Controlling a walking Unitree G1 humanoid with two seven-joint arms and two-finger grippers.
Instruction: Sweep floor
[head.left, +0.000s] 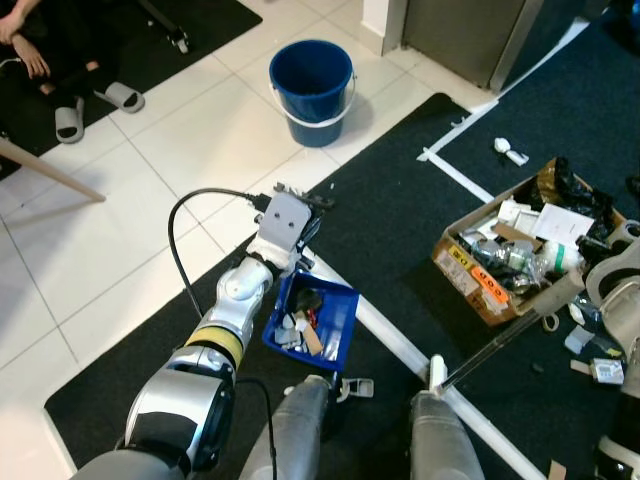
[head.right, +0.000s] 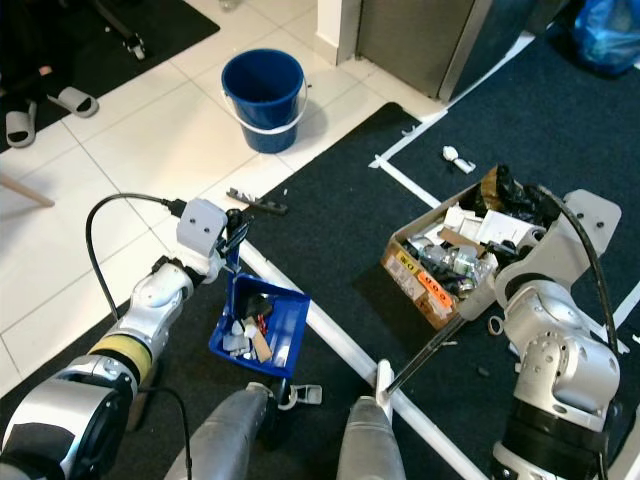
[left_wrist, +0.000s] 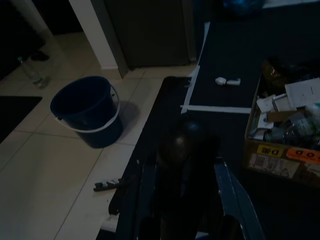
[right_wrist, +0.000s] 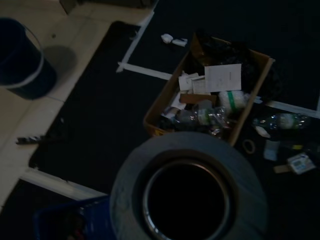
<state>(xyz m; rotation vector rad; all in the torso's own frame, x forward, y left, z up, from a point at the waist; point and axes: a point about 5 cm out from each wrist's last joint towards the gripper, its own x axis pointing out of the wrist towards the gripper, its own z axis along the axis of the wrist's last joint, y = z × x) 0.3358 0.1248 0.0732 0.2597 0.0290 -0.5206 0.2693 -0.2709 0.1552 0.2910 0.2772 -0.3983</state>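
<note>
Left gripper (head.right: 232, 240) clamped on blue dustpan (head.right: 262, 325) near blue bucket (head.right: 263, 98); right gripper finger state cannot be told, broom handle (head.right: 425, 357) beside cardboard box (head.right: 440, 265).

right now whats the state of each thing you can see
blue dustpan: held up by the left gripper, litter inside
blue bucket: upright on the tiles, looks empty
cardboard box: open, full of bottles, paper and other rubbish
broom handle: slanted, held by the right arm
white scrap: loose on the dark carpet
black comb-like piece: flat at the carpet edge
slippers: on the tiles
</note>
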